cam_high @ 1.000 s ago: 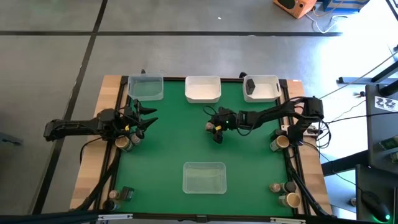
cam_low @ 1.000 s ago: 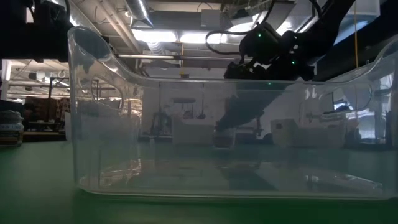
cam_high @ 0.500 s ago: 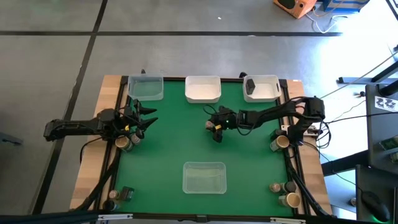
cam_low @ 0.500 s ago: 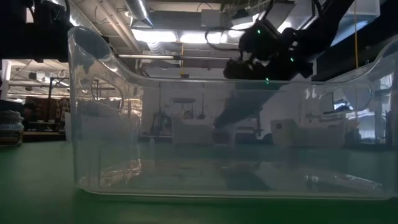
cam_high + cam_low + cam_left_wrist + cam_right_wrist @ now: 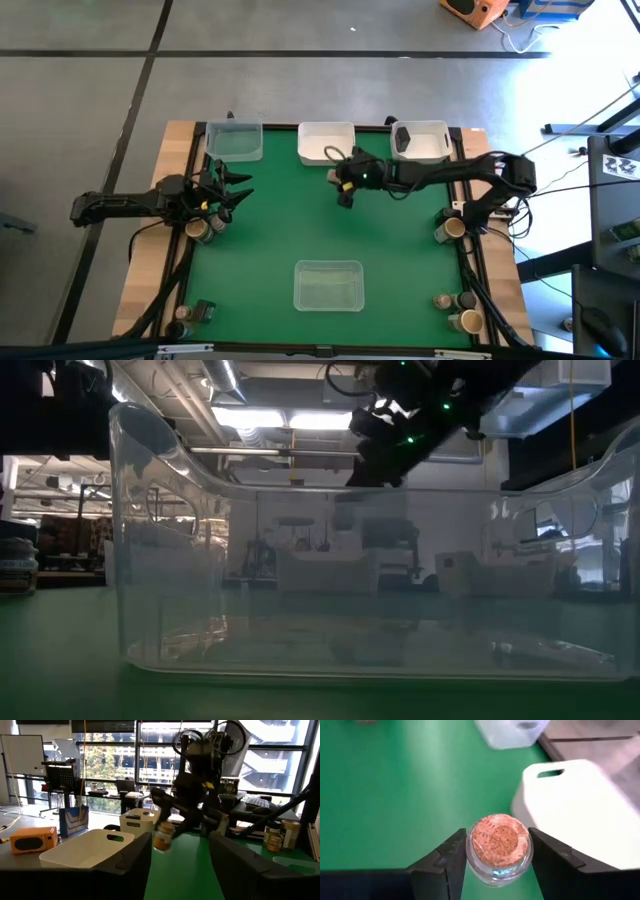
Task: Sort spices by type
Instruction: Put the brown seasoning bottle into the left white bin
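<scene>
Four trays (image 5: 326, 143), two grippers (image 5: 341, 182), about eight spice jars (image 5: 451, 228), some unclear.

High view: straight down over the whole green table (image 5: 270, 240), both arms inside the frame. Low view: level at the tabletop, pressed close behind a clear tray (image 5: 360, 580), facing the room beyond. Left wrist view: forward across the table toward windows, catching the right gripper (image 5: 167, 832) and its jar (image 5: 163, 838) mid-frame. Right wrist view: close down on the same jar (image 5: 499, 846), white tray (image 5: 580, 810) at right.
</scene>
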